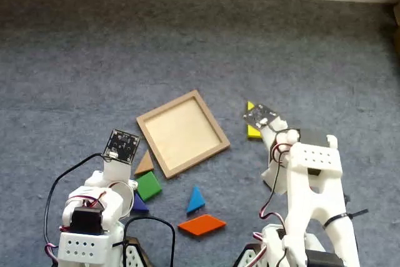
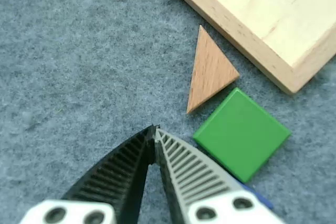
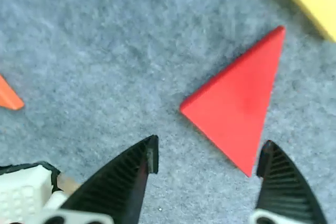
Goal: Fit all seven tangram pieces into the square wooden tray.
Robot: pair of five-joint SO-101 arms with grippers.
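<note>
High view: square wooden tray (image 1: 182,132) empty, nothing fitted; left gripper (image 2: 155,132) clamped together on nothing, right gripper (image 3: 210,146) spread at flat red triangular piece (image 3: 239,108), right of tray.

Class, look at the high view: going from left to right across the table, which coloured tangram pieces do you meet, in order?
Green square → blue triangle → yellow piece. Left out, since they overlap others sideways: orange parallelogram, dark blue piece.

We can read no text, number or sign here. The tray (image 1: 167,105) and green square (image 1: 149,186) have plain faces. Any marks on the left arm's board (image 1: 122,145) are too small to tell.
</note>
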